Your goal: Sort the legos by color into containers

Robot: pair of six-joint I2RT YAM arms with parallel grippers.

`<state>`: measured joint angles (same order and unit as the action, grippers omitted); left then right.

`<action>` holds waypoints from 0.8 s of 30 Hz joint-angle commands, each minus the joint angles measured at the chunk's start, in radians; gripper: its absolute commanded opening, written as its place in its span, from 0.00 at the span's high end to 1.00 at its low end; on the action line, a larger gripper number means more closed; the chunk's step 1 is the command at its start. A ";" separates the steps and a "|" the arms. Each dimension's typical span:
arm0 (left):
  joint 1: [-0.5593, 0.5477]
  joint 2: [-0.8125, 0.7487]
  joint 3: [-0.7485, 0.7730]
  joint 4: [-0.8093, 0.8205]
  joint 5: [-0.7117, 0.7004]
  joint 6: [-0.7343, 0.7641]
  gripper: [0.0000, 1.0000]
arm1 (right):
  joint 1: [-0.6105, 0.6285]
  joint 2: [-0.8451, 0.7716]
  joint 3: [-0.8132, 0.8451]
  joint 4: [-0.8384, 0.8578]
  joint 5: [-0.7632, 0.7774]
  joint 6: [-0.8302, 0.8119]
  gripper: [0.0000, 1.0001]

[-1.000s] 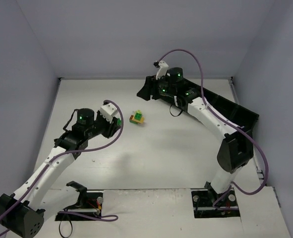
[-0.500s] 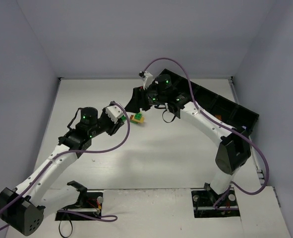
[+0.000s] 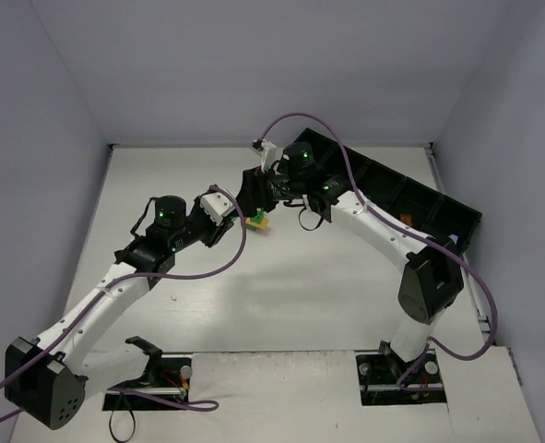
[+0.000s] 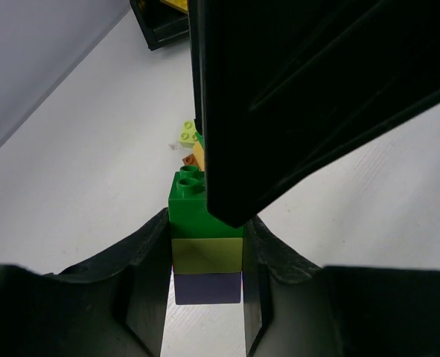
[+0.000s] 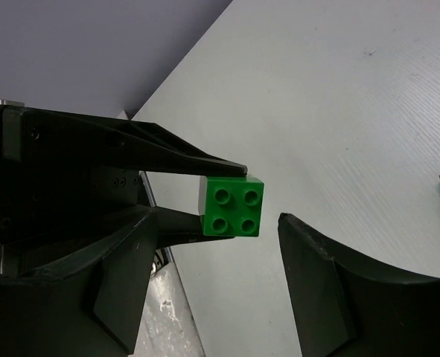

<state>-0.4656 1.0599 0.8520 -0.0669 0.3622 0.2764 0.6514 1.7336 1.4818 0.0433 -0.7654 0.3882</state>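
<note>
My left gripper (image 4: 206, 223) is shut on a small stack of legos (image 4: 205, 256): a dark green brick (image 4: 193, 202) on top, lime in the middle, lilac below. It holds the stack above the table. My right gripper (image 5: 218, 223) stands open around the green brick (image 5: 232, 206), with a gap on each side. One of its fingers (image 4: 301, 97) fills much of the left wrist view. From above, both grippers meet near a few loose legos (image 3: 259, 221).
Loose lime, orange-brown and yellow bricks (image 4: 188, 145) lie on the white table beyond the held stack. A row of black containers (image 3: 410, 198) runs along the back right; one container (image 4: 160, 26) holds something yellow. Grey walls enclose the table.
The right arm swung left from the containers to the left gripper, and its jaws opened a little wider. The left gripper moved right and forward with its stack.
</note>
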 commanded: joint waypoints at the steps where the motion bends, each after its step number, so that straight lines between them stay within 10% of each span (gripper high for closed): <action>1: -0.004 -0.009 0.047 0.102 0.014 0.014 0.98 | 0.013 0.004 0.008 0.049 -0.035 -0.011 0.38; 12: -0.005 -0.023 0.038 0.116 0.038 -0.011 0.97 | 0.020 0.037 0.012 0.047 -0.032 -0.023 0.44; 20: -0.010 -0.018 0.032 0.127 0.044 -0.022 0.97 | 0.021 0.041 0.018 0.049 -0.055 -0.035 0.94; 24: -0.013 -0.021 0.027 0.119 0.043 -0.023 0.67 | 0.019 0.027 0.009 0.049 -0.043 -0.049 1.00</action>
<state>-0.4709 1.0603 0.8520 -0.0456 0.3737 0.2684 0.6628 1.7809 1.4803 0.0490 -0.7956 0.3748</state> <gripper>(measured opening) 0.325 0.333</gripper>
